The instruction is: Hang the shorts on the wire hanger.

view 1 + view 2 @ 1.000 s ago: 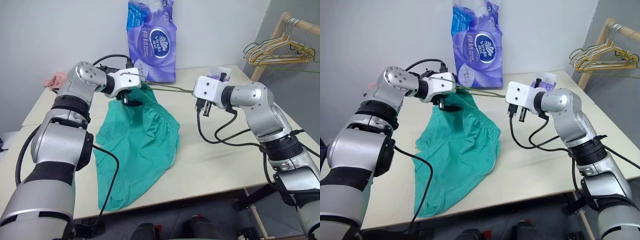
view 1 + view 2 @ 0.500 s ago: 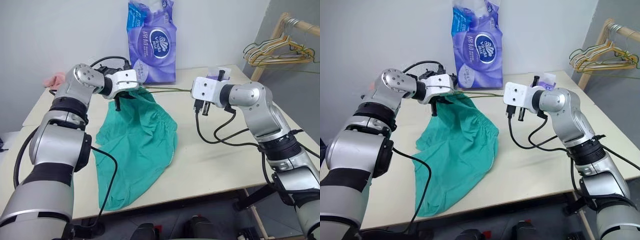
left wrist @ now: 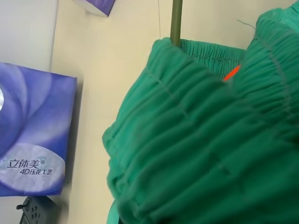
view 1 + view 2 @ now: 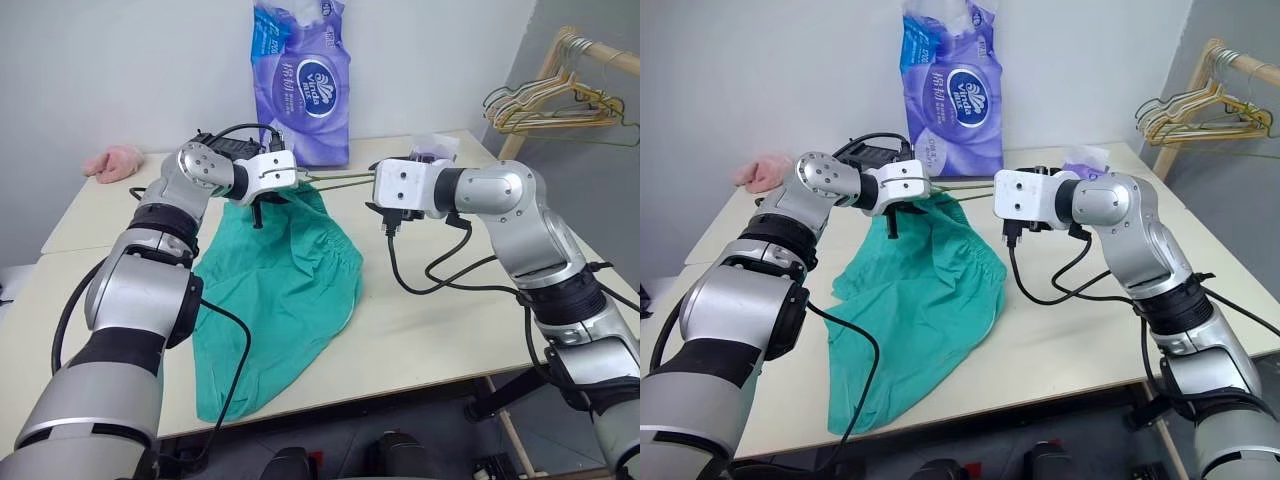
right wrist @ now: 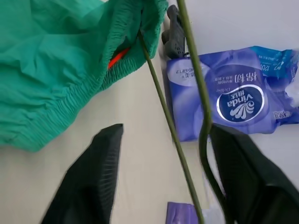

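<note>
Shorts point(image 4: 285, 270) of teal-green cloth lay spread on the pale table point(image 4: 440, 320), their legs trailing toward the near edge and the gathered waistband lifted at the far end. The left gripper point(image 4: 262, 205) was clamped shut on that waistband, holding it bunched above the tabletop. The wire hanger point(image 4: 340, 179), thin and olive-grey, ran level between the two grippers, and in the left wrist view one end of it went in under the waistband. The right gripper point(image 5: 161, 172) stood with its black fingers point(image 5: 91, 179) spread wide apart; in the right wrist view the hanger's wires passed between them, and I could not tell whether either finger touched the wire. A purple tissue pack point(image 4: 303, 80) stood behind against the wall
</note>
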`<state>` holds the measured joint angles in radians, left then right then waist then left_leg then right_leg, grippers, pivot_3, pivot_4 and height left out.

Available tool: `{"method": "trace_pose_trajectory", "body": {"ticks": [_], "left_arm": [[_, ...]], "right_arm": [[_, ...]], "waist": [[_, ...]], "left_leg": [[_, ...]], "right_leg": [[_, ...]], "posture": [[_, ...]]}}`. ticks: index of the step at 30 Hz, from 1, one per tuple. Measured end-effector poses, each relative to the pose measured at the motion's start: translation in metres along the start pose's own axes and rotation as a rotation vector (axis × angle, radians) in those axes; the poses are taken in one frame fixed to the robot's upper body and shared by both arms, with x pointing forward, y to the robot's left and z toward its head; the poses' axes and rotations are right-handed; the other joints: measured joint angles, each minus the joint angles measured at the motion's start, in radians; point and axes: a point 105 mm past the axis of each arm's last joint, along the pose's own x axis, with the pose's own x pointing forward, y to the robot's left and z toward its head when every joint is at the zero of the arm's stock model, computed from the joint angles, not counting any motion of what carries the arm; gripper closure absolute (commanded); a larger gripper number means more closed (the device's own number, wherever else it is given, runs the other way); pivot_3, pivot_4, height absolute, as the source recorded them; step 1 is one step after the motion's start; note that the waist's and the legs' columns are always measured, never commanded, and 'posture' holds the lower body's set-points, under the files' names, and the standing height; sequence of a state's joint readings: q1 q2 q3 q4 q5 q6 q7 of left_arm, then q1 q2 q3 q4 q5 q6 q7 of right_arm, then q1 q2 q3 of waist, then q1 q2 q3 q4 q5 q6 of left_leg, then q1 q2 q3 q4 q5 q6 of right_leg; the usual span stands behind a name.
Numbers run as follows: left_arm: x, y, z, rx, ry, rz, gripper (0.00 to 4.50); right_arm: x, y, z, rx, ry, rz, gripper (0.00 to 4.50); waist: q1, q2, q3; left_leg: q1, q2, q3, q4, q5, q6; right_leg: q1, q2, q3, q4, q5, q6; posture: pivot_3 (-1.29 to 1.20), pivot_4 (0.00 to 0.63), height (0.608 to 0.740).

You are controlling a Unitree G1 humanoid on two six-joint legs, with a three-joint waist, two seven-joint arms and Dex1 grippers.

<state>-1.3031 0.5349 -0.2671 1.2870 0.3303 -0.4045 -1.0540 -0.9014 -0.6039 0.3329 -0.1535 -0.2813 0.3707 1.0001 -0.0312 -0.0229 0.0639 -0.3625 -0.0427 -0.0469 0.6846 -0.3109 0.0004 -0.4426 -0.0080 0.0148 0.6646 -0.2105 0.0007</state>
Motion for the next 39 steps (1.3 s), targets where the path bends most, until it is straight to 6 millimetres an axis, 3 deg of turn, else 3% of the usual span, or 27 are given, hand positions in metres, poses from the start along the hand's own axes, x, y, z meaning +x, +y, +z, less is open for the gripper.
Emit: {"method": "trace_pose_trajectory", "body": {"ticks": [1, 4, 7, 10, 12, 15, 19, 21, 26, 31, 39], "left_arm": [[0.0, -0.002, -0.004, -0.009, 0.005, -0.003, 4.5], [-0.005, -0.011, -0.021, -0.039, 0.035, -0.015, 4.5], [-0.012, -0.021, -0.04, -0.064, 0.071, -0.034, 4.5], [-0.013, -0.024, -0.044, -0.067, 0.076, -0.038, 4.5], [-0.012, -0.023, -0.041, -0.058, 0.064, -0.033, 4.5], [-0.016, -0.018, -0.038, -0.099, 0.018, 0.006, 4.5], [-0.022, -0.015, -0.04, -0.154, -0.012, 0.037, 4.5], [-0.023, -0.016, -0.041, -0.16, -0.008, 0.034, 4.5], [-0.025, -0.02, -0.044, -0.159, -0.013, 0.03, 4.5], [-0.029, -0.021, -0.047, -0.172, -0.011, 0.036, 4.5], [-0.035, -0.02, -0.051, -0.181, -0.006, 0.054, 4.5]], "right_arm": [[-0.004, 0.0, 0.0, 0.009, 0.004, 0.004, 0.02], [-0.026, -0.004, 0.0, 0.107, 0.012, 0.005, 0.02], [-0.049, -0.016, 0.013, 0.279, -0.043, -0.006, 0.02], [-0.06, -0.031, 0.041, 0.524, -0.189, 0.008, 0.02], [-0.062, -0.031, 0.041, 0.657, -0.218, 0.014, 0.02], [-0.04, 0.005, -0.001, 1.004, -0.143, 0.061, 0.02], [0.0, 0.076, -0.051, 1.457, -0.019, 0.189, 0.02], [0.02, 0.097, -0.064, 1.643, 0.022, 0.21, 0.02], [0.045, 0.103, -0.079, 1.857, 0.053, 0.17, 0.02], [0.07, 0.092, -0.056, 1.945, -0.058, 0.211, 0.02], [0.091, 0.115, -0.053, 1.958, 0.004, 0.243, 0.02]], "waist": [[0.0, 0.0, 0.0], [0.001, 0.0, 0.0], [0.0, 0.0, 0.0], [0.0, 0.0, 0.0], [0.002, -0.005, -0.003], [0.004, -0.016, -0.012], [0.001, -0.015, -0.012], [-0.001, -0.015, -0.012], [-0.003, -0.014, -0.012], [-0.004, -0.014, -0.013], [-0.001, -0.014, -0.013]], "left_leg": [[0.0, 0.0, 0.0, 0.0, 0.0, 0.0], [0.0, 0.0, 0.0, 0.0, 0.0, 0.0], [0.0, 0.0, -0.001, 0.0, 0.0, 0.0], [0.0, 0.001, -0.002, 0.0, 0.0, 0.0], [0.0, 0.001, -0.003, 0.0, 0.0, 0.0], [-0.001, -0.001, -0.003, 0.001, 0.0, 0.0], [-0.001, -0.002, -0.002, 0.004, 0.0, 0.0], [-0.002, -0.002, -0.002, 0.004, 0.0, 0.0], [-0.002, -0.002, -0.001, 0.003, 0.0, 0.0], [-0.002, -0.002, -0.001, 0.002, 0.0, 0.0], [-0.002, -0.003, -0.001, 0.002, 0.0, 0.0]], "right_leg": [[0.0, 0.0, 0.0, 0.0, 0.0, 0.0], [0.0, 0.0, 0.0, 0.0, 0.0, 0.0], [0.0, 0.0, 0.0, 0.0, 0.0, 0.0], [0.0, 0.0, -0.001, 0.001, 0.0, 0.0], [0.0, -0.001, -0.002, 0.0, 0.0, 0.0], [0.001, -0.004, -0.003, 0.0, 0.0, 0.0], [0.0, -0.006, -0.003, 0.002, 0.0, 0.0], [-0.001, -0.006, -0.003, 0.003, 0.0, 0.0], [-0.002, -0.006, -0.002, 0.003, 0.0, 0.0], [-0.002, -0.006, -0.002, 0.003, 0.0, 0.0], [-0.002, -0.006, -0.002, 0.004, 0.0, 0.0]], "posture": [[-0.06, 0.017, 0.74], [-0.06, 0.023, 0.74], [-0.06, 0.026, 0.74], [-0.05, 0.028, 0.74], [-0.05, 0.024, 0.74], [-0.05, 0.021, 0.74], [-0.04, 0.015, 0.74], [-0.02, 0.009, 0.74], [0.0, 0.003, 0.74], [0.02, 0.0, 0.74], [0.04, 0.0, 0.74]]}}
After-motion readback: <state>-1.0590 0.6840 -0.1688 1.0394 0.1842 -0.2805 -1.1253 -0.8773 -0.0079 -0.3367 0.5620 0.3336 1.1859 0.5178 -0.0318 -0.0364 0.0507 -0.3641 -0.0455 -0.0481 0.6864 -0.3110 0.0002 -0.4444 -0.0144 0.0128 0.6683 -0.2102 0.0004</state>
